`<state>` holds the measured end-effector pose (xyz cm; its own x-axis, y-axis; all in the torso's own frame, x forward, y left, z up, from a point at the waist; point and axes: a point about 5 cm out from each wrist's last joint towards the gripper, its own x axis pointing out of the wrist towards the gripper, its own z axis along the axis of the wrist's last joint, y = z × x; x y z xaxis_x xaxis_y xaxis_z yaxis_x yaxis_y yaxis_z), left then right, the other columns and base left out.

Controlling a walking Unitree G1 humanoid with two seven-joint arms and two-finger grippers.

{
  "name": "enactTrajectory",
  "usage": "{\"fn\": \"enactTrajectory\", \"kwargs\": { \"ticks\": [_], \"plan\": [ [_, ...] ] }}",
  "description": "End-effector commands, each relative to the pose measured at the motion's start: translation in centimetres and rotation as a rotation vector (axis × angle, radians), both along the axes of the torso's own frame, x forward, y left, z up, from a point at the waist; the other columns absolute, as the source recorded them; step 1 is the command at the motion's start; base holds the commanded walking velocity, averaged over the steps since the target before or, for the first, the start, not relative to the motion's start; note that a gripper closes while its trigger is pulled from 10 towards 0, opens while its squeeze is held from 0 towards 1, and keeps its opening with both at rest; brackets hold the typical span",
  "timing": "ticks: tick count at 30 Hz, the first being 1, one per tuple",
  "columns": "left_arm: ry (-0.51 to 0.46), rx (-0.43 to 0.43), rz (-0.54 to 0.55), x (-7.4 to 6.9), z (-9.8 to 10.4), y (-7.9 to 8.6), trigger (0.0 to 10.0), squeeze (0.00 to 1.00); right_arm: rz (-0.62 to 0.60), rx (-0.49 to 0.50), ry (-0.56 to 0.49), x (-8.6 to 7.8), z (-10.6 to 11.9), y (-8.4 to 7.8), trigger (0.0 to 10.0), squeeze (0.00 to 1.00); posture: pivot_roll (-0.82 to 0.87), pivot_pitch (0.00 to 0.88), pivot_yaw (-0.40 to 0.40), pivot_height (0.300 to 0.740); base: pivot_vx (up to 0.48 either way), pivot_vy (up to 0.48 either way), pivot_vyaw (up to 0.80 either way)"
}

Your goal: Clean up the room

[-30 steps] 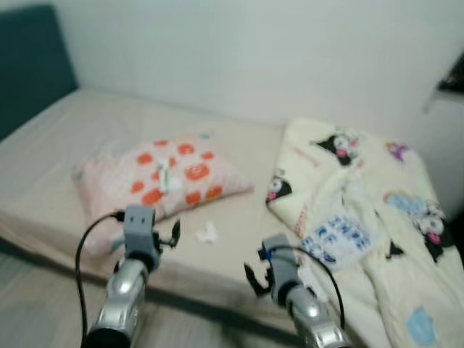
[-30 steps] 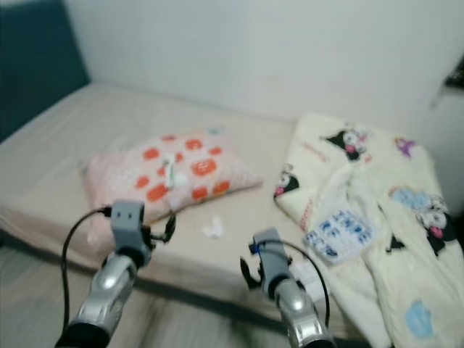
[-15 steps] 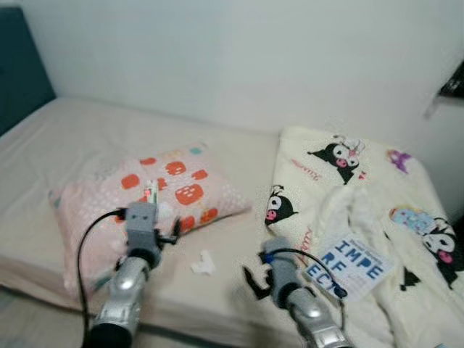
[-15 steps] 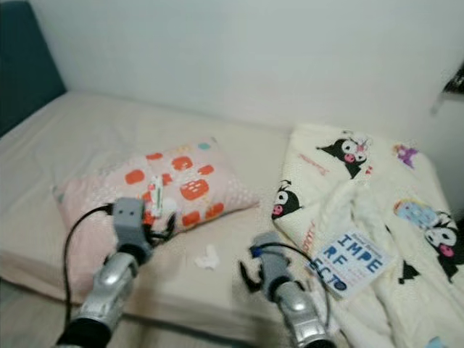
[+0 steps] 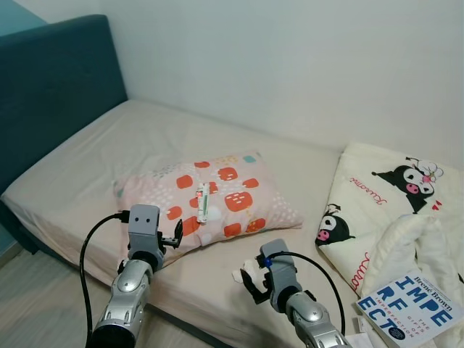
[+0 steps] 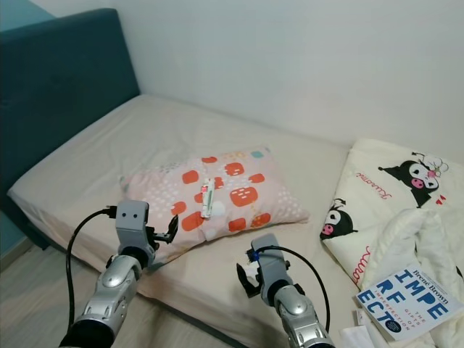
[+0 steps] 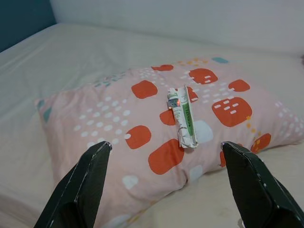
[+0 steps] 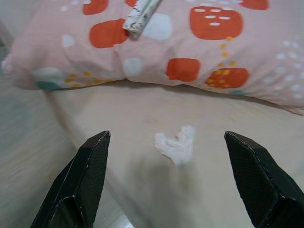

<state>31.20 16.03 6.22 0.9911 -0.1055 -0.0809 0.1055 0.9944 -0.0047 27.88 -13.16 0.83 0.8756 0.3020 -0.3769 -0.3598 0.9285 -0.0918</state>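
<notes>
A teal headboard (image 5: 51, 94) closes the left end of the bed (image 5: 94, 152), whose beige sheet runs along the white wall. The left gripper (image 5: 161, 239) hovers above the near edge of the bed, its black fingers (image 7: 80, 190) spread wide apart and holding nothing, aimed at the pink pillow (image 5: 210, 203) with orange patches that lies toward the middle of the mattress. On top of the pillow rests a squeezed tube (image 7: 183, 116) with green print, perhaps toothpaste; the lettering is too small to read. Just off the pillow's near side, close to the bed's near edge, a small crumpled white tissue (image 8: 175, 143) lies on the sheet. The right gripper (image 5: 250, 279) is held up short of that tissue, pointing toward it, its fingers (image 8: 259, 180) also parted and not touching it. Toward the right end of the bed a cream blanket (image 5: 391, 210) printed with black cartoon characters lies rumpled, and a book (image 5: 409, 304) with large blue letters sits on the blanket near the bed's near right corner.
</notes>
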Motion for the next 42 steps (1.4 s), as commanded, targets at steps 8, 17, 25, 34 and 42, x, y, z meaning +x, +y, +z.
{"fn": "enactTrajectory", "kwargs": {
  "ticks": [8, 17, 25, 34, 42],
  "plan": [
    [-0.025, 0.048, -0.181, -0.1, 0.3, -2.2, 10.0, 0.0, -0.155, -0.093, 0.03, 0.2, -0.6, -1.8, 10.0, 0.0, -0.1, 0.064, -0.055, 0.74, 0.0, 0.0, 0.0],
    [-0.056, 0.067, -0.182, 0.6, 1.1, -2.2, 10.0, 0.0, -0.199, -0.034, 0.032, 0.7, -0.1, -2.3, 10.0, 0.0, -0.1, 0.076, -0.053, 0.705, 0.0, 0.0, 0.0],
    [-0.101, 0.068, -0.183, 2.0, 2.7, -2.8, 10.0, 0.0, -0.209, -0.012, 0.008, 1.1, 0.4, -2.2, 10.0, 0.0, -0.11, 0.077, -0.054, 0.68, 0.0, 0.0, 0.0],
    [-0.136, 0.055, -0.197, 3.8, 4.7, -4.0, 10.0, 0.0, -0.239, 0.041, 0.006, 1.1, 0.7, -2.4, 10.0, 0.0, -0.14, 0.09, -0.037, 0.655, 0.0, 0.0, 0.0],
    [-0.128, 0.047, -0.178, 4.5, 5.2, -4.0, 10.0, 0.0, -0.278, 0.113, 0.017, 0.9, 0.6, -2.4, 10.0, 0.0, -0.15, 0.097, -0.026, 0.625, 0.0, 0.0, 0.0]
  ]
}}
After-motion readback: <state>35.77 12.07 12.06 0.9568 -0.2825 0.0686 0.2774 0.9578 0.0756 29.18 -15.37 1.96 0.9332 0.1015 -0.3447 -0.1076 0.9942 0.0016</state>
